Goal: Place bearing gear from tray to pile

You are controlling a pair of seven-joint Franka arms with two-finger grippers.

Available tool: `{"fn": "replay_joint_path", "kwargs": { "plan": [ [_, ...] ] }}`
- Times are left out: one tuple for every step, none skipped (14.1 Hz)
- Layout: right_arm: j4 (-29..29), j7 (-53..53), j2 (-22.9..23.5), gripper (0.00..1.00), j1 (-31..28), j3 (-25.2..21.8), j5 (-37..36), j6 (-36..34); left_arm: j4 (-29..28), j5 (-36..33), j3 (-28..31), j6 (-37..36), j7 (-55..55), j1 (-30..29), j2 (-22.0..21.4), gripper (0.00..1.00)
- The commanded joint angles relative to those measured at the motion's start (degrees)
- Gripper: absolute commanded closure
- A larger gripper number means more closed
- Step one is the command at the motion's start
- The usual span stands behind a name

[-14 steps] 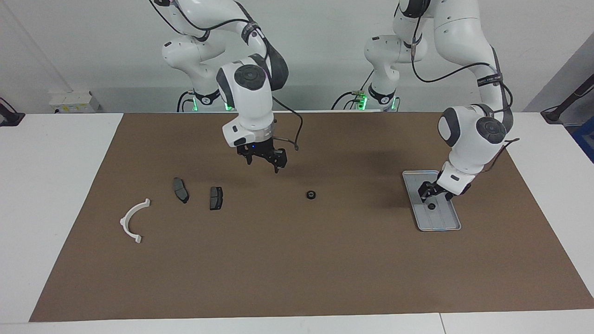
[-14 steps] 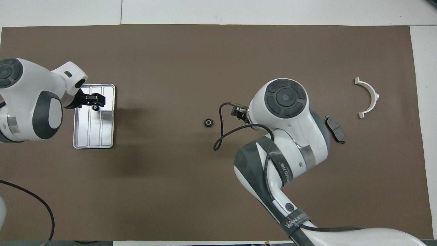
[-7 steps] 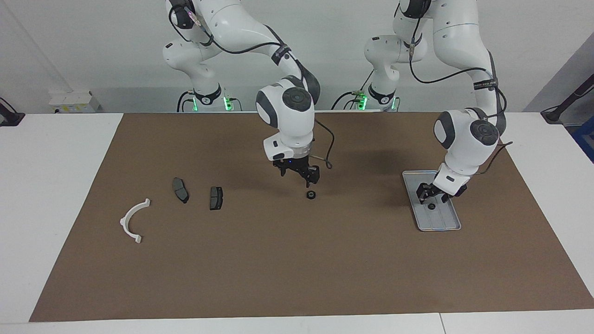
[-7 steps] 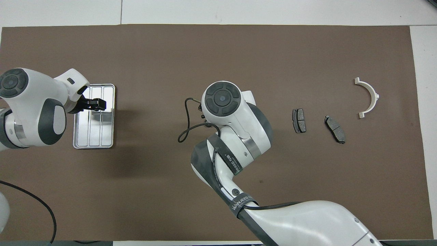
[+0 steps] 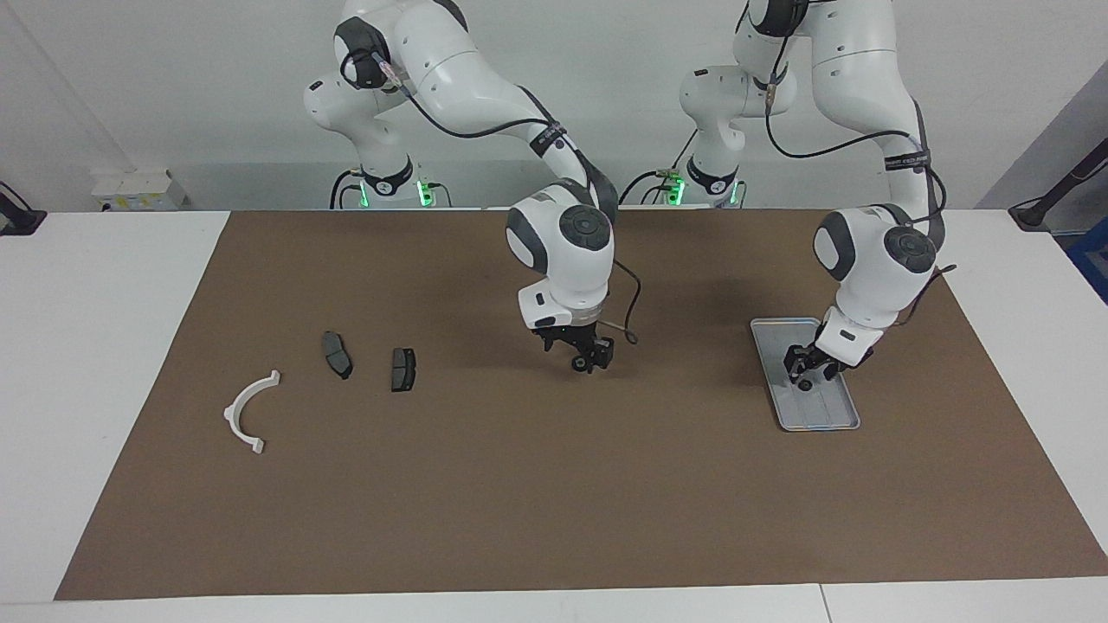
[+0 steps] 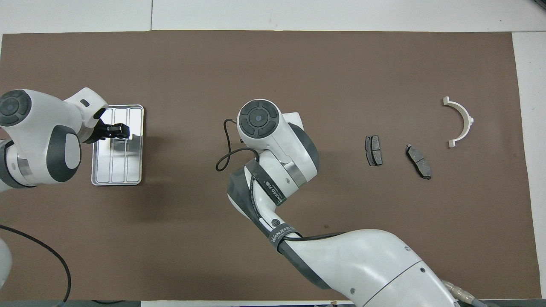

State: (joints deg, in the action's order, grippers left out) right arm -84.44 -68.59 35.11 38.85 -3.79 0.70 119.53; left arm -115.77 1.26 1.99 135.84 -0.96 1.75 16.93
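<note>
Hovering left end effector [image 5: 805, 374]: is hanging low over the tray [image 5: 818, 415], right above a bearing gear [image 5: 805, 384]; I cannot tell how wide it is standing or whether it is gripping.
Tray: is lying on the brown mat [image 5: 519, 502] near the tabletop [image 5: 86, 346] edge at the left arm's end, long axis running from the robots' edge outward.
Right end effector [image 5: 580, 356]: is sitting down at a second bearing gear [image 5: 577, 366] mid-mat; its opening and grip cannot be told.
Pile: two brake pads [image 5: 337, 354] are lying toward the right arm's end, the white bracket [image 5: 247, 414] farther from the robots, nearest that end's edge.
Key relation: the pile is lying from the second bearing gear toward the right arm's end, so the right arm is judged nearer; the gear is round, with no long axis to line up.
Writing: a strap [image 6: 281, 233] on the right arm is showing lettering like "WANJEED".
</note>
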Motion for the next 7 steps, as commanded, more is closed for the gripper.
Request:
{"fn": "replay_joint_path", "kwargs": {
  "plan": [
    [3.0, -2.3, 2.2, 0.07, 0.4, -0.2, -0.4, 0.6, -1.0, 0.8, -0.3, 2.6, -0.4, -0.4, 0.3, 0.36],
    [3.2, -2.9, 2.7, 0.07, 0.4, -0.2, -0.3, 1.2, -1.1, 0.8, -0.3, 3.3, -0.4, -0.4, 0.5, 0.37],
    [3.3, -3.4, 2.9, 0.07, 0.4, -0.1, -0.3, 1.5, -1.0, 0.8, -0.3, 3.7, -0.4, -0.3, 1.1, 0.37],
    [3.3, -3.5, 2.9, 0.07, 0.9, -0.1, 0.0, 1.4, -1.0, 0.8, -0.3, 3.8, -0.4, -0.3, 1.2, 0.38],
    [3.3, -3.5, 2.8, 0.07, 0.9, -0.1, 0.1, 1.4, -1.0, 0.8, -0.3, 3.9, -0.4, -0.3, 1.2, 0.39],
    [3.2, -3.4, 2.6, 0.07, 0.9, 0.0, 0.0, 1.5, -1.0, 0.8, -0.3, 3.9, -0.3, -0.3, 1.4, 0.40],
    [3.1, -3.1, 2.5, 0.07, 0.9, 0.0, 0.1, 1.3, -1.0, 0.8, -0.3, 4.3, -0.3, -0.1, 1.4, 0.40]
  ]
}}
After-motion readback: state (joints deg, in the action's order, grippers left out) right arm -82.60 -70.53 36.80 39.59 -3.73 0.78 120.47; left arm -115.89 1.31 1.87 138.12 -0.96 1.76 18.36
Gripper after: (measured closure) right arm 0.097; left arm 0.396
